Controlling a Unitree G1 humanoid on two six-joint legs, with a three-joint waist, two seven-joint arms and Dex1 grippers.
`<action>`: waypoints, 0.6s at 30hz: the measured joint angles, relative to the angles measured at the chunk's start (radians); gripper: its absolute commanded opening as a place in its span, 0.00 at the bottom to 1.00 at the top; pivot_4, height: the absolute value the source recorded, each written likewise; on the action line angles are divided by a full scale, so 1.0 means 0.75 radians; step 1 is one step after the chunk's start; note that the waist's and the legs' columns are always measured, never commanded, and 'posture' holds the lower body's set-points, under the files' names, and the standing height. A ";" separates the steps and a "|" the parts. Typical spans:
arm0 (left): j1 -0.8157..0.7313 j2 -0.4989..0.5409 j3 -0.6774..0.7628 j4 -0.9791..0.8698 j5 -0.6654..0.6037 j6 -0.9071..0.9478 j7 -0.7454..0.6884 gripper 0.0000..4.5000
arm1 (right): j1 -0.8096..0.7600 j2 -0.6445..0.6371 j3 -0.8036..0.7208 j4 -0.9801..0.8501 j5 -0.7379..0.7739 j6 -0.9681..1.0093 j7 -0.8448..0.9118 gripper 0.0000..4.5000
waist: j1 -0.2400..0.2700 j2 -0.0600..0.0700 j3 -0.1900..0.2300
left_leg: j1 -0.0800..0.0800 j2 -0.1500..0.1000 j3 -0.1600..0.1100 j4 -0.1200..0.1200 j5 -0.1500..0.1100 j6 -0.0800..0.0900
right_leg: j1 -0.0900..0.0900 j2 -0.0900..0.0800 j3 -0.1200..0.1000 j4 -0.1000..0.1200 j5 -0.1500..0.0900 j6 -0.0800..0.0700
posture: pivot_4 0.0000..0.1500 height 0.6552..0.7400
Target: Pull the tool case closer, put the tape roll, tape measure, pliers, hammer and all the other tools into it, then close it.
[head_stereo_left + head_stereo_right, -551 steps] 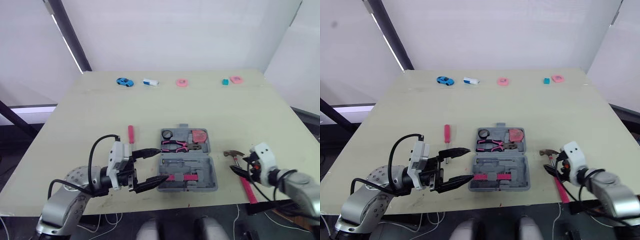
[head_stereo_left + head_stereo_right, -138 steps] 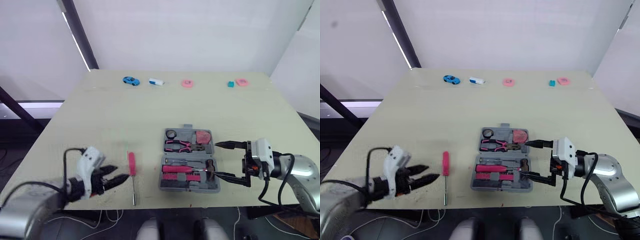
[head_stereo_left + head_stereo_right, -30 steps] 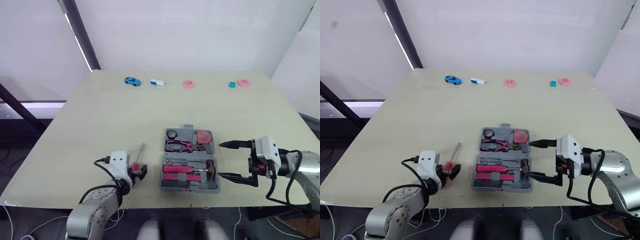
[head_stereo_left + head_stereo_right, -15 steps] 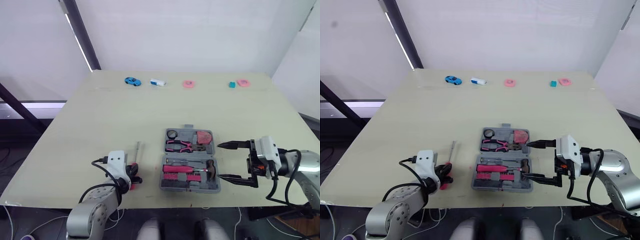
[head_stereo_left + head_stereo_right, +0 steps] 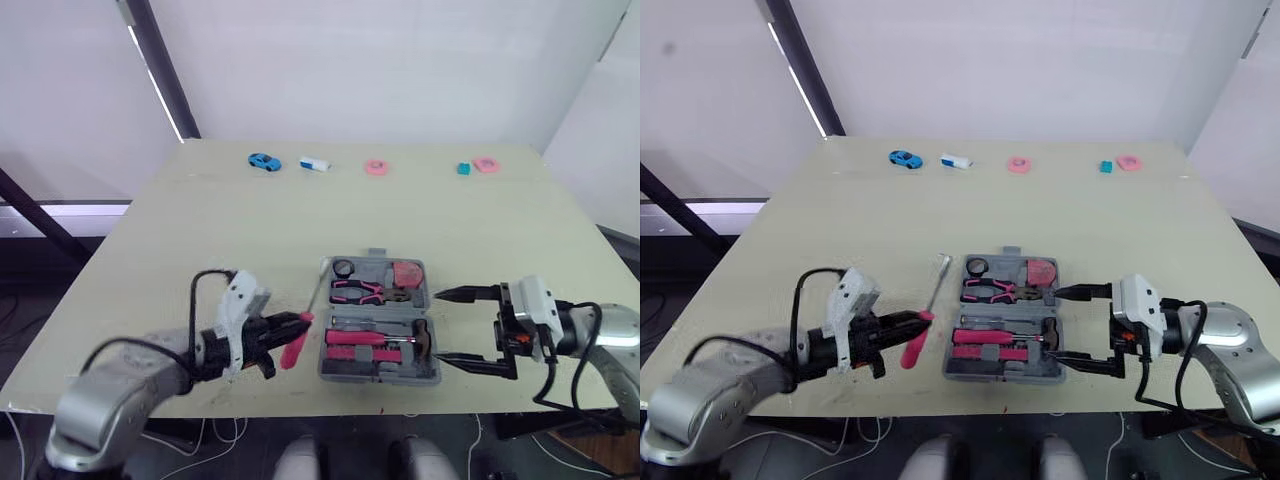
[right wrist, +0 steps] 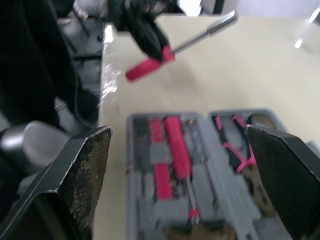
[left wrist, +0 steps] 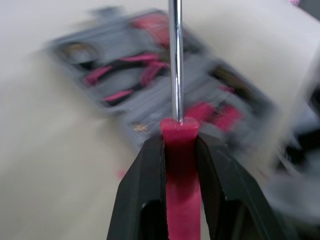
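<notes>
The grey tool case (image 5: 378, 378) lies open near the table's front edge. Its far half holds the black tape roll (image 5: 343, 268), the pink tape measure (image 5: 405, 273) and the pliers (image 5: 362, 291). The hammer (image 5: 385, 340) lies in the near half. My left gripper (image 5: 290, 325) is shut on the pink handle of a screwdriver (image 5: 912, 346), held off the table just left of the case, its steel shaft (image 7: 175, 60) slanting up and away. My right gripper (image 5: 441, 326) stands open at the case's right side, with nothing between its fingers.
Along the table's far edge sit a blue toy car (image 5: 264, 161), a white and blue piece (image 5: 314, 164), a pink ring (image 5: 376, 167), a teal block (image 5: 462, 169) and a pink piece (image 5: 486, 164). Bare tabletop separates them from the case.
My left gripper has shut on the screwdriver's handle, lifted it from the table and swung it right toward the case. The right gripper has risen and shifted.
</notes>
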 measured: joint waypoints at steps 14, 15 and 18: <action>-0.854 -0.138 -0.983 0.496 0.539 -0.167 -0.530 0.09 | 0.300 -0.188 -0.394 0.029 0.001 0.016 0.087 1.00 | 0.011 -0.003 0.005 | -0.005 -0.005 0.000 0.001 0.000 0.001 | 0.001 0.008 0.008 -0.002 -0.001 0.003 | 1.00 1.00; -0.893 -0.175 -1.017 0.543 0.572 -0.194 -0.555 0.09 | 0.304 -0.188 -0.400 0.026 0.001 0.017 0.083 1.00 | 0.011 -0.003 0.005 | -0.005 -0.005 0.000 0.001 0.000 0.001 | 0.001 0.008 0.008 -0.001 -0.001 0.003 | 1.00 1.00; -0.959 -0.229 -1.053 0.615 0.633 -0.249 -0.609 0.09 | 0.310 -0.188 -0.405 0.006 0.001 0.020 0.070 1.00 | 0.011 -0.004 0.005 | -0.005 -0.005 -0.002 0.001 0.000 0.001 | 0.001 0.009 0.007 -0.001 -0.001 0.003 | 1.00 1.00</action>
